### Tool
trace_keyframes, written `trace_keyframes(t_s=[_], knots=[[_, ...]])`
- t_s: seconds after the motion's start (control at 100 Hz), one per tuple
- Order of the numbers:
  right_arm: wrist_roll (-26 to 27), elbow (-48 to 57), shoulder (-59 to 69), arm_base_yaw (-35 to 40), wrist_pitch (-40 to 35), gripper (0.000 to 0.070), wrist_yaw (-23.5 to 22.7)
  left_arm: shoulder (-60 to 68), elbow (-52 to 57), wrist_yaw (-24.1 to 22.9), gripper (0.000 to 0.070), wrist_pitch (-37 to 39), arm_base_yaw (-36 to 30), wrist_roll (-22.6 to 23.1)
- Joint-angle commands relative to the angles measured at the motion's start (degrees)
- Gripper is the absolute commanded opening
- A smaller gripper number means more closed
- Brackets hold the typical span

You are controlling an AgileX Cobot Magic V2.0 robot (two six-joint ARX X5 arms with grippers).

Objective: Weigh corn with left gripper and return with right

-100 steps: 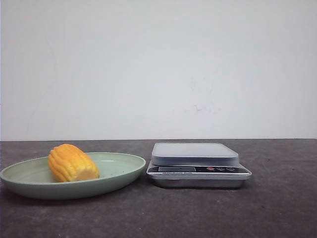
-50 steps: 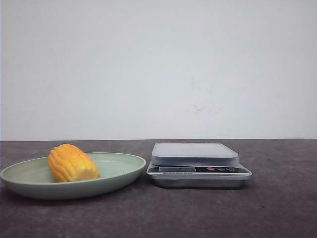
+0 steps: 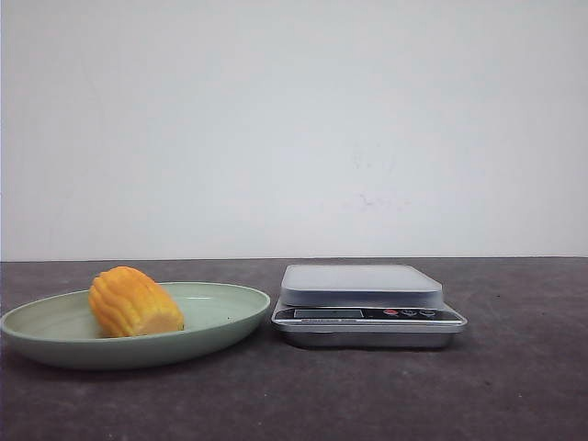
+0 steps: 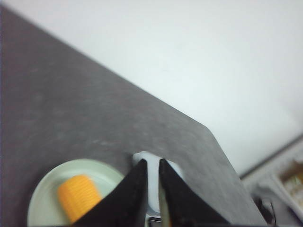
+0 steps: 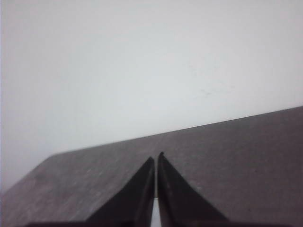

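Note:
The corn (image 3: 135, 303), a stubby yellow-orange cob piece, lies on its side in a pale green plate (image 3: 220, 333) at the left. It also shows in the left wrist view (image 4: 79, 196) on the plate (image 4: 47, 187). A silver kitchen scale (image 3: 363, 287) with a bare grey platform stands right of the plate. My left gripper (image 4: 153, 161) hangs high above the table short of the scale (image 4: 173, 167), its jaws empty with only a narrow slit between them. My right gripper (image 5: 157, 157) is shut and empty over bare table. Neither gripper shows in the front view.
The dark grey tabletop (image 3: 514, 386) runs to a white wall behind. In the left wrist view the table's far corner (image 4: 208, 130) shows, with some clutter (image 4: 289, 175) beyond it on the floor.

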Motion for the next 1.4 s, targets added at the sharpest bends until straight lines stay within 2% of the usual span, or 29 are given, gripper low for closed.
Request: trace_keyframes(t_s=[0.0,0.13,0.21,0.29,0.34,0.38,0.4,0.43,0.48,0.53,0.57,0.97,1.04,1.28,1.39], knots=[[-5.9,7.9,4.3,0.0,-4.3,0.0004,-0.4,5.2,10.5,0.5,0.001,-5.9,0.1,11.8],[-10.5,19.7,10.8,0.0,-11.1,0.0004,1.8,13.9,24.7,-0.6,0.001,-16.5,0.1,21.6],[-10.5,25.3,13.2,0.0,-12.1,0.0004,2.4,17.7,30.9,-1.4,0.001,-20.2,0.0,23.0],[-10.5,29.3,14.7,0.0,-12.1,0.0004,1.9,19.9,34.7,-1.4,0.0016,-20.6,-0.1,22.9],[-10.5,30.9,15.4,0.0,-12.1,0.0006,0.6,20.8,36.5,-1.4,0.0088,-20.1,-0.2,22.8],[-10.5,31.8,15.7,0.0,-12.0,0.0019,-0.4,21.3,37.3,-1.4,0.0194,-19.7,-0.3,22.8],[-10.5,32.0,15.8,0.0,-12.0,0.0046,-0.8,21.4,37.6,-1.4,0.0259,-19.5,-0.3,22.7],[-10.5,32.2,15.8,0.0,-12.1,0.0125,-1.0,21.6,37.8,-1.4,0.036,-19.2,-0.3,22.7],[-10.5,32.2,15.8,0.0,-12.1,0.0326,-1.0,21.6,37.8,-1.4,0.0486,-19.1,-0.3,22.5],[-10.5,32.2,15.8,0.0,-12.5,0.0512,-1.0,21.6,37.8,-1.3,0.0535,-19.3,-0.3,22.5],[-10.4,32.2,15.8,0.0,-13.0,0.0573,-1.0,21.6,37.8,-1.0,0.0544,-19.8,-0.3,22.5],[-10.6,32.2,16.1,2.0,-13.4,0.0577,-0.9,22.8,37.8,0.7,0.0547,-23.7,-0.4,22.4],[-10.6,32.2,16.1,2.4,-13.4,0.0576,-1.0,24.5,37.8,0.9,0.0547,-24.4,-0.9,20.9],[-10.6,32.2,17.3,2.6,-13.6,0.0575,-0.8,37.5,37.8,0.7,0.0551,-31.7,-4.4,19.1],[-10.6,32.2,18.2,2.7,-14.3,0.0575,-0.5,45.9,37.8,-1.0,0.055,-33.9,-7.0,17.8]])
